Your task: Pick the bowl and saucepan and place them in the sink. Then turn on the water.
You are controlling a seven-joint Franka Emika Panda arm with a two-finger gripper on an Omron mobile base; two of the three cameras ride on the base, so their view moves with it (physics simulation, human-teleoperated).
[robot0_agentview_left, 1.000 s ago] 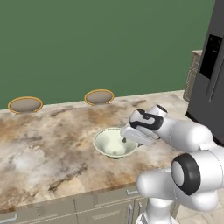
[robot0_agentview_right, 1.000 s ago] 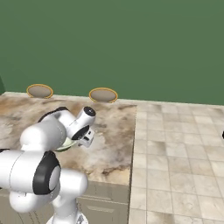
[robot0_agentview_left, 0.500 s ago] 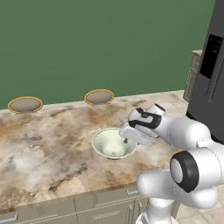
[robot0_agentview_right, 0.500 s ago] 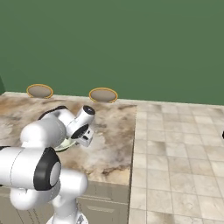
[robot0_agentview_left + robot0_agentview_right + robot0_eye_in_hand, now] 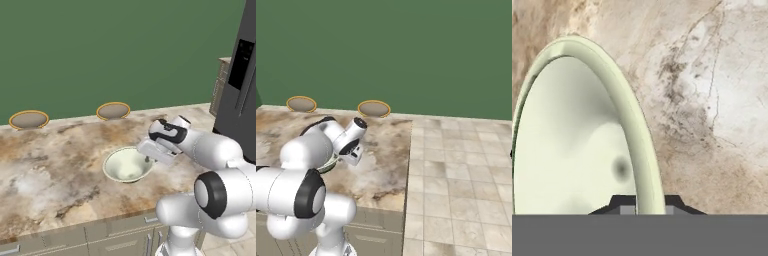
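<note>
Marble counter (image 5: 55, 170) against a plain green wall, that's the main stage right now, and the bowl (image 5: 127, 165) sits on it toward the front edge, right side up, flat on the stone.

What just changed: a second ago the jaws were spread wide over the bowl's right-hand rim, half a second ago they were partway in, and now they've pinched down narrow. The gripper (image 5: 148, 159) reaches down from the arm's wrist onto that rim. In the hand view the gripper (image 5: 650, 205) has the pale rim running straight between the two dark tips, one tip inside the bowl (image 5: 577, 145) and one outside on the counter side. So I'd call it a rim pinch that has just landed. The bowl has shifted a little to the left but hasn't lifted, it's still on the counter.

For the task that means the first pickup looks secured, but nothing is carried yet. No lift, no sink trip, no water.

Further back, two brown discs with gold rims (image 5: 113, 110) lie near the wall, well apart from the bowl. A dark fridge (image 5: 239, 75) stands off to the right.
</note>
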